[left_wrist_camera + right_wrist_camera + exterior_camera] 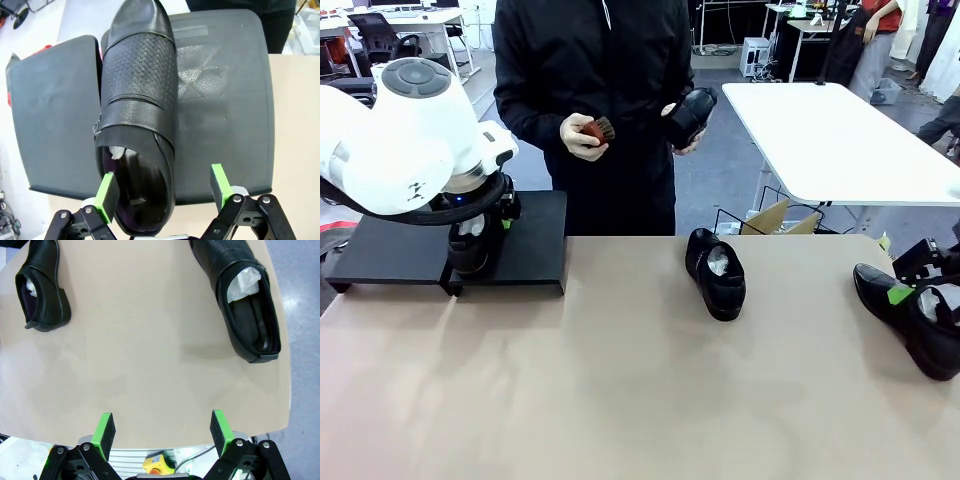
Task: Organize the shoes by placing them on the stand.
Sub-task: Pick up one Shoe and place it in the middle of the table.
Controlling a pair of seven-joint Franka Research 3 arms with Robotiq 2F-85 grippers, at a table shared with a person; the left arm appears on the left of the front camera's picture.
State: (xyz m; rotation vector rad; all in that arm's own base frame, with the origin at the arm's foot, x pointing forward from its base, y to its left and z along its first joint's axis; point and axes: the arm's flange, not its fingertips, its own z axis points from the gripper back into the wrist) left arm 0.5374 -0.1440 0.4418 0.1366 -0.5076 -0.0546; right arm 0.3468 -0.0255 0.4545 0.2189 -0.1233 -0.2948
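Left hand (163,190) hung over the stand (225,100), its fingers spread apart around the heel of a shoe (140,90) that rested on the stand's top. To finish this well, I'd say it should rise straight up so neither pad drags the heel. Right hand (162,435) gaped empty. That shoe looked glossy black, with a textured band and white paper inside. Another shoe (717,273) lay on the desk (620,380), right of the stand.

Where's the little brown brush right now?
In the front view, the brush is held in a person's hand at the table's far side, left of centre, next to the shoe in their other hand.
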